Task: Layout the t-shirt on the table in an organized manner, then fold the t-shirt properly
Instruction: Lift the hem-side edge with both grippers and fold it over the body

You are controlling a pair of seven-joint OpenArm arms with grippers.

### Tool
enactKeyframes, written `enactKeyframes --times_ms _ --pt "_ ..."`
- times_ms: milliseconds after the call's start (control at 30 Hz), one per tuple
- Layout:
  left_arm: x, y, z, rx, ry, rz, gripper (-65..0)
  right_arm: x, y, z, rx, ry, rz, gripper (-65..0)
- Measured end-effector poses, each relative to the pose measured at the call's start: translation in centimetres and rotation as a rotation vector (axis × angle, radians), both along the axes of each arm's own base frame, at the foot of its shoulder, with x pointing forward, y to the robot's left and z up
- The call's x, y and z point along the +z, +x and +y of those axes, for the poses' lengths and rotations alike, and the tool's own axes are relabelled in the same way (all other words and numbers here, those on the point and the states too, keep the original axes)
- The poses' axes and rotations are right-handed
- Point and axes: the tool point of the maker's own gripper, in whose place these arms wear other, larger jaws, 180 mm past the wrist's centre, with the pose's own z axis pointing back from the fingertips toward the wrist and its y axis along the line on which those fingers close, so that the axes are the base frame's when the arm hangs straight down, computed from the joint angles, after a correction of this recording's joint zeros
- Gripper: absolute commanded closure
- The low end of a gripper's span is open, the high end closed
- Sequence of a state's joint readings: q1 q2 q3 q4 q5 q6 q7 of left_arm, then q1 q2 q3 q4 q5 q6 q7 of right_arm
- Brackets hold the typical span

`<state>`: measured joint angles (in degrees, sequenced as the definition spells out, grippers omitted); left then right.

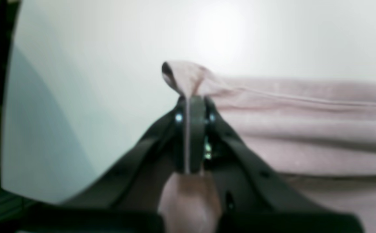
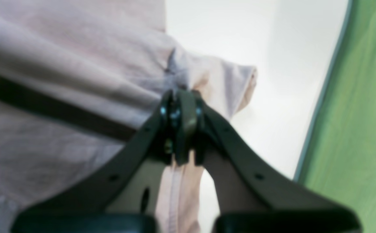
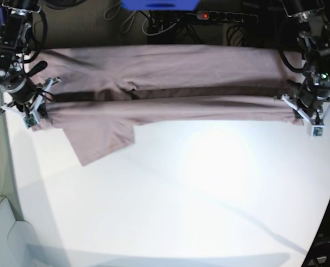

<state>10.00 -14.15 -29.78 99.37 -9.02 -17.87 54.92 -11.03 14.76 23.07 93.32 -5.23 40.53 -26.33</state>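
The near part of the white bench (image 3: 170, 194) lies bare under a bright glare. Farther back, one sleeve of the t-shirt (image 3: 153, 72) hangs down toward the near side at the scene's left, flat on the bench. Beyond it the mauve t-shirt is stretched across the far part of the bench in a long band from left to right, folded lengthwise, with a dark crease line along its middle.

At the scene's left end, the right end effector (image 2: 179, 100) is clenched on a bunched corner of the fabric; the right wrist view shows the cloth pinched between the closed jaws and trailing back between them, with a green surface (image 2: 359, 113) past the bench edge. At the scene's right end, the left end effector (image 1: 191, 103) is likewise clamped tight on the other end, a small fold of cloth poking out beyond the jaws
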Motion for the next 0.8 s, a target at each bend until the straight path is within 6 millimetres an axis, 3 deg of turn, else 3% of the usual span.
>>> enactKeyframes --times_ms 267,800 --pt "-2.3 -0.9 0.3 0.02 -0.028 0.059 0.0 -0.7 -1.0 0.1 0.004 0.003 0.024 0.0" --pt "-3.4 -1.2 -0.6 0.03 -0.061 0.079 0.0 -2.6 -3.1 0.4 0.013 0.005 0.092 0.0"
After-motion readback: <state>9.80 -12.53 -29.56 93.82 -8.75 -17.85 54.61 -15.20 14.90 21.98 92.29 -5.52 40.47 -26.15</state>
